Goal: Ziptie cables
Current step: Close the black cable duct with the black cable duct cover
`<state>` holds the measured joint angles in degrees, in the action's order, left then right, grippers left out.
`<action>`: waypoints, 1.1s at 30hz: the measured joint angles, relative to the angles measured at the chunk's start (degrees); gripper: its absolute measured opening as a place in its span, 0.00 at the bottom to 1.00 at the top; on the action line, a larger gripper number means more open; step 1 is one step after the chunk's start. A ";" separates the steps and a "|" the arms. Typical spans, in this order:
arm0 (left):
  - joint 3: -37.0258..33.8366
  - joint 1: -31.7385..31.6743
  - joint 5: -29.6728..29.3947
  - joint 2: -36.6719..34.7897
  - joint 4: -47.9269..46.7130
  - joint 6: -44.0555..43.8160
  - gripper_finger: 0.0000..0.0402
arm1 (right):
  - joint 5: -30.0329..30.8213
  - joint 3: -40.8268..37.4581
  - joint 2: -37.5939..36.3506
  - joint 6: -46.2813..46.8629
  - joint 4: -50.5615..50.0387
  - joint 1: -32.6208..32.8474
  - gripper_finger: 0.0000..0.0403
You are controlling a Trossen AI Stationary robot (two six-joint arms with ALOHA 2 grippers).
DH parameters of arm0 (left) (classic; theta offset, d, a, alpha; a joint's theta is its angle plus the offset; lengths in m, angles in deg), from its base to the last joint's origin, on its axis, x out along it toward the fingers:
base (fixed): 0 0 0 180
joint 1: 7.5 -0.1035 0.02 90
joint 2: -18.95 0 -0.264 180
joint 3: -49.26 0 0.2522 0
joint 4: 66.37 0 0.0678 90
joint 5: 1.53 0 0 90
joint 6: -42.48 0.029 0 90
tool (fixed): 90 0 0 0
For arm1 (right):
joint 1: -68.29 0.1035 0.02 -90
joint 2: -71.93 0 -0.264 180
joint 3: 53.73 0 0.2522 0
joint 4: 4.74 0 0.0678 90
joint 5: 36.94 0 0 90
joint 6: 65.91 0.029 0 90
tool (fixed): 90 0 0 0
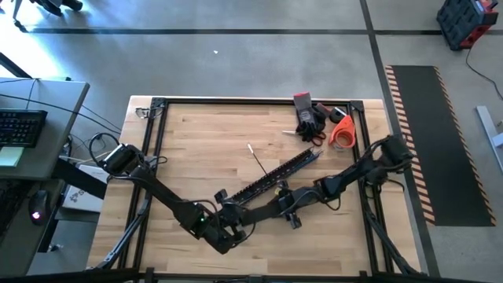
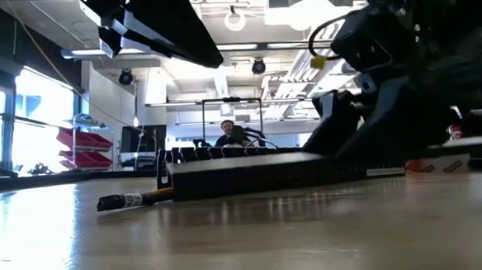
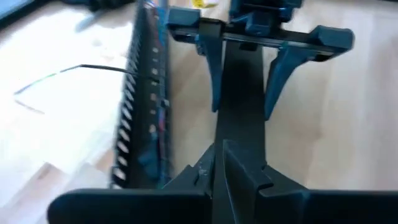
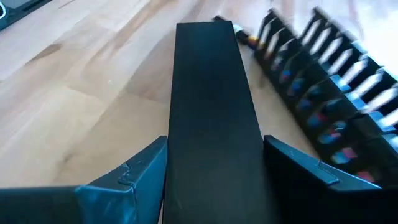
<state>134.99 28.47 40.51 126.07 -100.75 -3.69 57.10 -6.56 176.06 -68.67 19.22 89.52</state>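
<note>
A long black bar with comb-like slotted edges (image 1: pixel 271 179) lies slantwise on the table, and thin coloured wires (image 4: pixel 323 118) show inside it. A thin white-to-dark strand (image 3: pixel 62 70) lies on the wood beside it. A flat black strip (image 3: pixel 244 106) runs alongside the bar, between my two grippers. My left gripper (image 3: pixel 227 155) is shut on nothing, above the table. My right gripper (image 4: pixel 214 140), also seen in the left wrist view (image 3: pixel 245 81), is closed across the strip farther along. In the low view the bar (image 2: pixel 268 171) lies flat on the wood. My left gripper is clear of the flat black strip, the fingers (image 3: pixel 193 177) closed together on nothing and pointing along its length. The fingers themselves do not touch the strip. My right gripper pinches the strip across its width, one finger (image 4: pixel 146 165) against each long edge (image 4: pixel 177 124). It comes from the strip's other end and faces my left gripper.
Black gloves (image 1: pixel 308 114), orange-handled scissors (image 1: pixel 314 135) and an orange tape roll (image 1: pixel 343 132) lie near the far right corner. A black frame (image 1: pixel 157 106) runs round the table's edge. A dark pen-like item (image 2: pixel 129 200) lies by the bar's end. Bare wood lies toward the far left.
</note>
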 joint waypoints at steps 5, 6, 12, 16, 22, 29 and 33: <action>-0.01 0.33 -3.46 -2.14 -5.34 -3.05 0.00 | -0.17 0.14 -6.10 -2.98 -5.01 -1.18 0.54; -0.01 0.59 -4.34 -2.61 -7.11 -3.84 0.00 | -0.23 0.16 -7.21 -3.44 -5.65 -1.38 0.54; -0.01 2.05 -9.34 -4.72 -14.75 -8.87 0.00 | -1.70 0.31 -13.35 -6.65 -7.47 -2.68 0.54; -2.77 2.38 -9.54 -6.82 -15.80 -10.17 0.00 | -4.05 3.80 -16.65 -9.85 -16.49 -5.97 0.54; -14.50 1.86 -10.03 -15.82 -12.10 -12.62 0.00 | -11.47 13.06 -15.46 -18.53 -31.83 -12.99 0.54; -33.29 -0.54 -2.41 -28.02 21.46 8.15 0.00 | -24.94 19.10 -8.76 -22.67 -35.22 -20.95 0.54; -41.03 -1.99 3.77 -28.38 43.20 19.70 0.00 | -28.39 21.85 -5.01 -23.22 -37.79 -23.25 0.54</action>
<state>93.97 26.47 44.28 97.70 -57.55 16.01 28.71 15.29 171.05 -91.89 -18.57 66.28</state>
